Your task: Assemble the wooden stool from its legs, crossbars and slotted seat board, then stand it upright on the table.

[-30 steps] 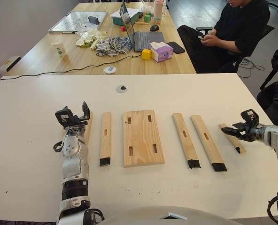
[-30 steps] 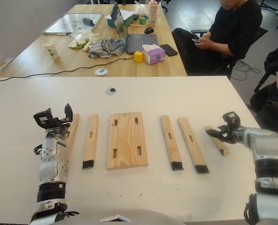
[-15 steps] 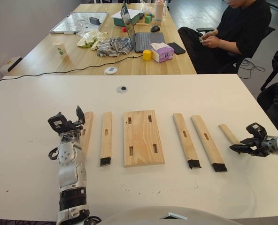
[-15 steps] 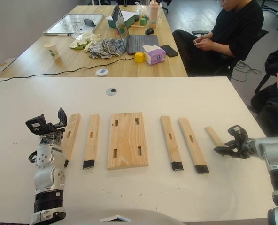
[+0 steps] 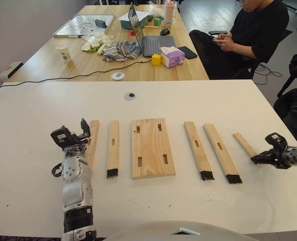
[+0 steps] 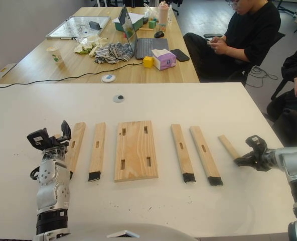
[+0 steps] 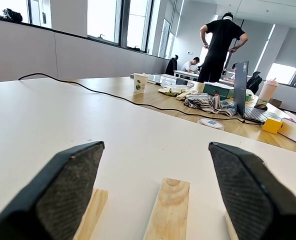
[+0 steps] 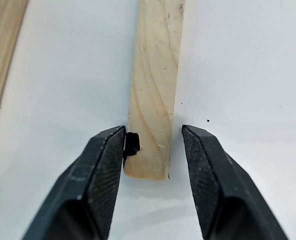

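The right hand [image 5: 256, 159], open and empty at the frame's right edge, straddles the tip of the crossbar [image 5: 243, 143]. Closing there could pivot it loose. The left hand [image 5: 72, 131] gapes empty.

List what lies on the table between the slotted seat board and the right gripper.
In the left eye view, right of the seat board lie one leg, a second leg, then the short crossbar, its end between the right gripper's open jaws.

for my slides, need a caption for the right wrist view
Open right gripper straddling the end of a short wooden crossbar on the white table
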Available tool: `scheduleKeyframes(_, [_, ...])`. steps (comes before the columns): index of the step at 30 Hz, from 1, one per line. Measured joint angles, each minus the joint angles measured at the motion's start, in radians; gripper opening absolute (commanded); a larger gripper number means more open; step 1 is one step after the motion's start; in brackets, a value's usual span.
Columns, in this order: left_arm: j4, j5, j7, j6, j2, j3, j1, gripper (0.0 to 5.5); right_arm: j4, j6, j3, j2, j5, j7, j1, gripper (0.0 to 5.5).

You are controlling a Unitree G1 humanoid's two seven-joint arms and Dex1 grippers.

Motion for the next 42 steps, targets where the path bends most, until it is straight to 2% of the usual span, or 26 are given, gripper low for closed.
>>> scheduleKeyframes(7, [0.004, 0.0, 0.0, 0.001, 0.015, 0.009, -0.023, 3.85, -0.017, 0.012, -0.003, 0.005, 0.016, -0.017, 0.002, 1.29])
scheduleKeyframes(9, [0.001, -0.002, -0.009, 0.012, 0.025, 0.006, -0.033, 3.85, -0.022, -0.05, -0.09, 0.121, 0.067, -0.104, -0.045, 1.29])
scheduleKeyframes(11, [-0.023, -0.039, -0.047, 0.064, 0.041, -0.007, -0.082, 3.85, -0.054, -0.217, -0.195, 0.284, 0.143, -0.228, -0.164, 1.29])
scheduleKeyframes(12, [-0.049, -0.082, -0.075, 0.119, 0.054, -0.015, -0.116, 3.85, -0.097, -0.315, -0.208, 0.357, 0.161, -0.275, -0.229, 1.29])
scheduleKeyframes(15, [-0.156, -0.367, -0.131, 0.361, 0.068, -0.029, -0.277, 3.85, -0.218, -0.572, -0.12, 0.58, 0.167, -0.315, -0.342, 1.29])
scheduleKeyframes(16, [-0.177, -0.475, -0.125, 0.418, 0.063, -0.022, -0.317, 3.85, -0.233, -0.611, -0.093, 0.619, 0.165, -0.315, -0.345, 1.29])
scheduleKeyframes(19, [-0.195, -0.802, -0.071, 0.582, 0.061, 0.009, -0.368, 3.85, -0.246, -0.693, -0.039, 0.671, 0.15, -0.316, -0.31, 1.29])
scheduleKeyframes(21, [-0.201, -0.984, -0.028, 0.696, 0.07, 0.0, -0.386, 3.85, -0.247, -0.725, -0.002, 0.705, 0.133, -0.322, -0.281, 1.29])
scheduleKeyframes(22, [-0.229, -1.154, 0.023, 0.802, 0.084, -0.025, -0.392, 3.85, -0.249, -0.745, 0.042, 0.732, 0.111, -0.335, -0.268, 1.29])
scheduleKeyframes(25, [-0.288, -1.306, 0.09, 0.873, 0.111, -0.073, -0.416, 3.85, -0.264, -0.769, 0.081, 0.752, 0.092, -0.338, -0.268, 1.29])
scheduleKeyframes(29, [-0.332, -1.304, 0.148, 0.87, 0.113, -0.134, -0.416, 3.85, -0.267, -0.738, 0.134, 0.744, 0.052, -0.336, -0.275, 1.29])
scheduleKeyframes(33, [-0.346, -1.148, 0.142, 0.856, 0.153, -0.182, -0.417, 3.85, -0.3, -0.688, 0.16, 0.74, 0.037, -0.337, -0.275, 1.29])
scheduleKeyframes(42, [-0.352, -1.103, 0.12, 0.826, 0.154, -0.177, -0.407, 3.85, -0.314, -0.633, 0.13, 0.741, 0.04, -0.378, -0.282, 1.29])
